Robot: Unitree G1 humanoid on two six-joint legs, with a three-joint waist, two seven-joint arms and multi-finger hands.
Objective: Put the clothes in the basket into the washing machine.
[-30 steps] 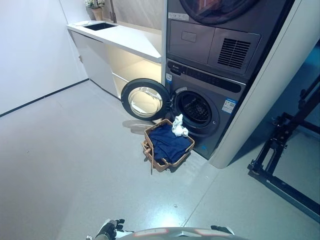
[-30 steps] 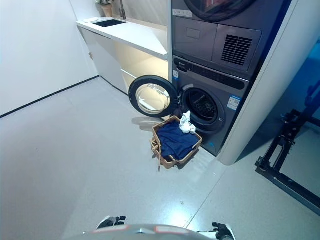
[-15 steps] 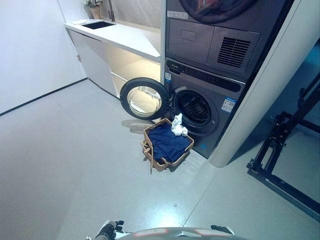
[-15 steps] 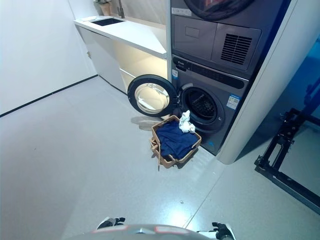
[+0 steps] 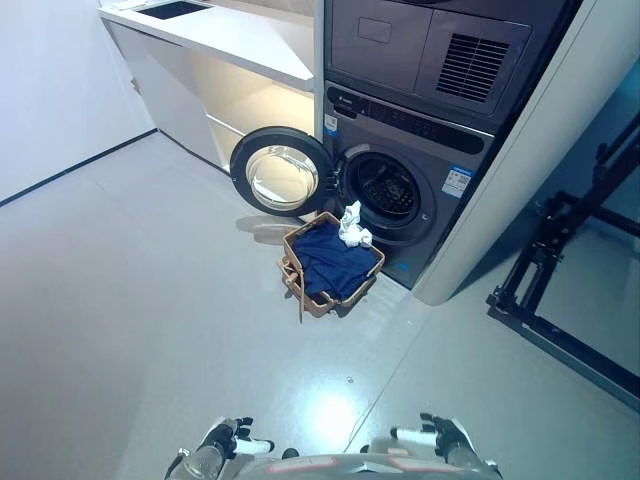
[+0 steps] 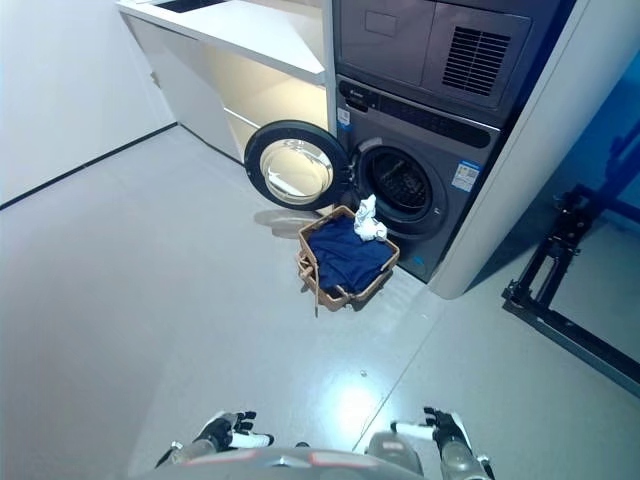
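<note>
A brown wicker basket (image 5: pixel 300 291) stands on the grey floor in front of the washing machine (image 5: pixel 432 166). Dark blue clothes (image 5: pixel 332 265) fill it, and a white cloth (image 5: pixel 352 226) lies on its far rim by the drum. The machine's round door (image 5: pixel 281 173) hangs open to the left, showing the dark drum (image 5: pixel 386 193). My left hand (image 5: pixel 230 440) and right hand (image 5: pixel 432 436) show at the bottom edge, far from the basket, fingers relaxed and holding nothing.
A white counter (image 5: pixel 232 36) with cabinets runs along the wall left of the machine. A dryer (image 5: pixel 430 50) is stacked above the washer. A black metal stand (image 5: pixel 556 290) occupies the floor at right. White wall at left.
The whole view has tilted downward, so the camera moved. Both hands now show more fully at the bottom edge. Basket, clothes and door have not moved.
</note>
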